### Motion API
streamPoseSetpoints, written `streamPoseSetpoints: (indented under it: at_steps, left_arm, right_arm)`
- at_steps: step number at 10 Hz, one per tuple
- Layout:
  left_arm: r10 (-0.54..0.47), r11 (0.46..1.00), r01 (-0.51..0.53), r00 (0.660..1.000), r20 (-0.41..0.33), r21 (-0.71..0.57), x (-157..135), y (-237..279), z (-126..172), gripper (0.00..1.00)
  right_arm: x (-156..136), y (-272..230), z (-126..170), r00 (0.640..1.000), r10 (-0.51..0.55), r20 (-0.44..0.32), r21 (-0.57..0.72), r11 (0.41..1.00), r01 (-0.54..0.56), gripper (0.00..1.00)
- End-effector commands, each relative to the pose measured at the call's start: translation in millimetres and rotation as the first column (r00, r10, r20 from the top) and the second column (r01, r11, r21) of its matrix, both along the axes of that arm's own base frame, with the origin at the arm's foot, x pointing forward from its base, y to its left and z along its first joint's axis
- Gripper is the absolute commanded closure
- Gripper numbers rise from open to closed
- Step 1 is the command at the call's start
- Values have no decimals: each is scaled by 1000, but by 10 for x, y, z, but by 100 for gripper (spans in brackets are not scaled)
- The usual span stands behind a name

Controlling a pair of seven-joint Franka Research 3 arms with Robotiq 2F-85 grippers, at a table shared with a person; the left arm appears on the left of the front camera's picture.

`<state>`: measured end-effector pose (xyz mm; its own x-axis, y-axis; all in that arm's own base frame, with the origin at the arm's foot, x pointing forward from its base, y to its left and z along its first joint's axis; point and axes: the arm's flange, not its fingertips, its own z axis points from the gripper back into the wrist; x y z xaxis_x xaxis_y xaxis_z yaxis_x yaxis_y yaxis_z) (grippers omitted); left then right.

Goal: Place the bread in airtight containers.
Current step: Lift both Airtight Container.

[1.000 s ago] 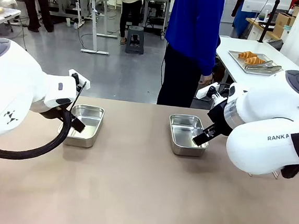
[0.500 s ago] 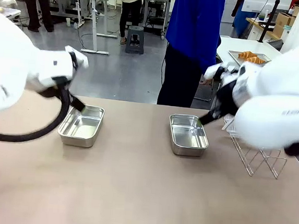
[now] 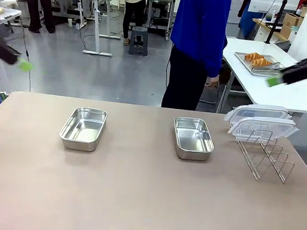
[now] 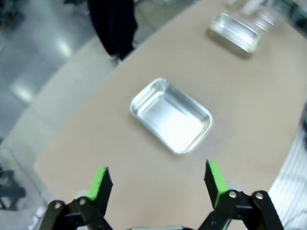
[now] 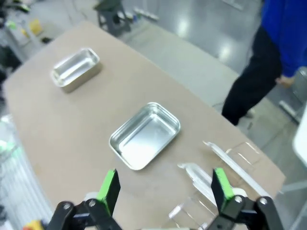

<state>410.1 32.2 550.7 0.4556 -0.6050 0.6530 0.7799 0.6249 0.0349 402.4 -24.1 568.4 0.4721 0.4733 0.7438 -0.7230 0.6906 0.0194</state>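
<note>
Left gripper (image 4: 157,177) and right gripper (image 5: 165,184) both gape empty over the tabletop (image 3: 135,199). Bread (image 3: 258,59) lies on a tray (image 3: 244,64) at 2 o'clock, beyond it; left container (image 3: 83,128) and right container (image 3: 193,138) sit empty. We should grip each piece softly, lengthwise.

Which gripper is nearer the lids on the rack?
Right. The right gripper hangs high near the table's right end, with the lids just below it. The left gripper hangs high off the table's left end, the whole table away from the lids.
</note>
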Motion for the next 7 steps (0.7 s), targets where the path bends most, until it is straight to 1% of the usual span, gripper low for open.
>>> streamPoseSetpoints:
  at_steps: [1,2,3,4,5,6,7]
  left_arm:
    - [-65,998,65,997,52,-8,33,641,-73,0]
    - [-92,992,101,989,114,-81,-60,960,-37,0]
    - [-83,985,102,987,135,-139,-147,1206,-13,0]
    - [-58,978,90,984,171,-186,-251,1285,-31,0]
    - [-58,968,108,975,216,-226,-364,1277,-61,0]
    - [-53,955,121,968,245,-272,-424,1259,-109,0]
    - [-51,942,132,964,259,-308,-440,1262,-144,0]
  right_arm:
    - [81,-643,-103,992,124,20,98,987,-126,0]
    - [36,-926,-147,988,149,45,142,978,-154,0]
    - [-15,-1171,-191,980,181,80,173,966,-193,0]
    - [-70,-1365,-261,975,194,111,206,955,-213,0]
    - [-139,-1533,-341,975,184,126,243,947,-210,0]
    - [-197,-1658,-411,973,181,144,272,938,-215,0]
    - [-247,-1750,-470,971,178,159,293,931,-218,0]
